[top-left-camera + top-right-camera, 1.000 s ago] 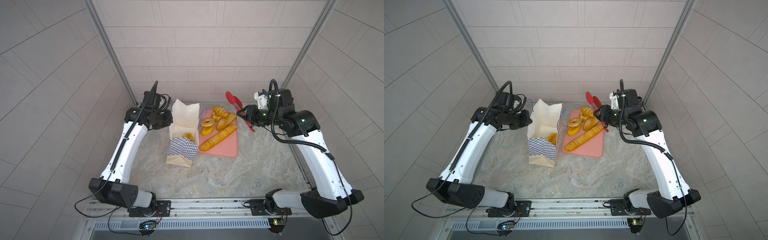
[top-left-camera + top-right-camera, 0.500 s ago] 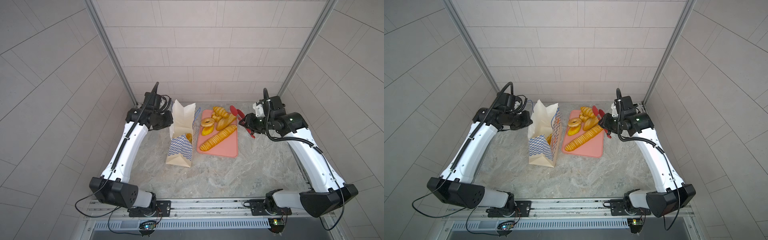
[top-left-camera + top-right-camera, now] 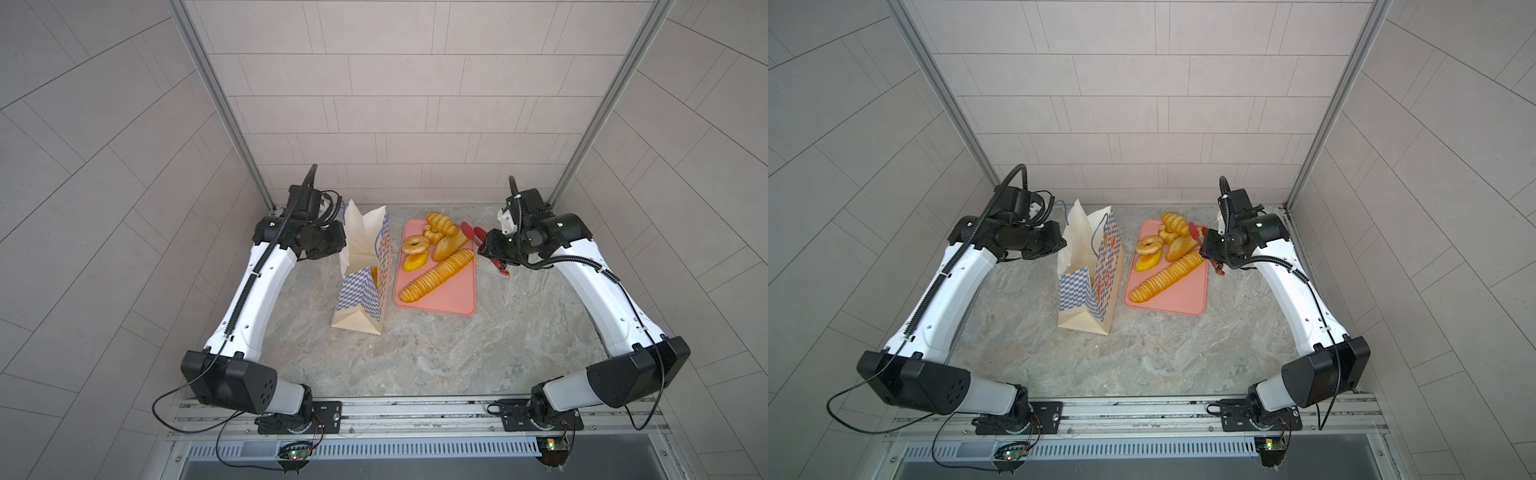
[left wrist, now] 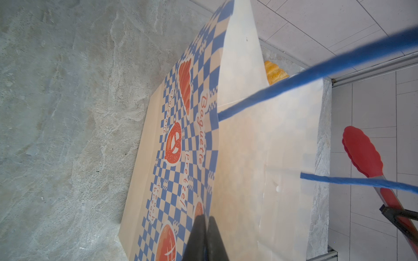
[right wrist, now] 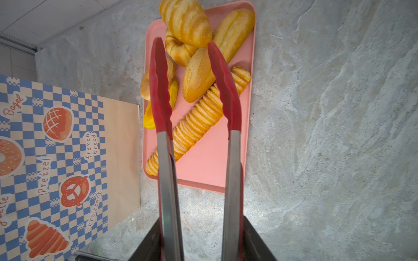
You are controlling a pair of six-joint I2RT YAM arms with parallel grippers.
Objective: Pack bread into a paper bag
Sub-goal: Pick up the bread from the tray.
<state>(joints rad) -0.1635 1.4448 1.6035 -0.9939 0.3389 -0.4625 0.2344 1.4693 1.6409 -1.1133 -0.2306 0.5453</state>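
Tongs (image 5: pixel 159 90) are hanging open over the bread (image 3: pixel 438 274) on the pink tray (image 3: pixel 455 301), right gripper (image 3: pixel 496 251) clamping their handles. Left gripper (image 4: pixel 204 237) is pinching one wall of the paper bag (image 3: pixel 361 291) (mouth open, just beside tray). I'd be straddling one roll (image 5: pixel 199 74) mid-body, squeezing gently, avoiding neighbours.

Two white-and-black arms rose from bases near the camera and leaned away toward the back wall. The left arm (image 3: pixel 259 291) turned inward at the wrist, and the left tool (image 4: pixel 205 222) was pinched tight on the rim of the paper bag (image 4: pixel 260 146). The right arm (image 3: pixel 598 286) mirrored it. The right tool (image 5: pixel 200 228) clamped the handles of the red tongs (image 5: pixel 233 171), its jaws partly apart.
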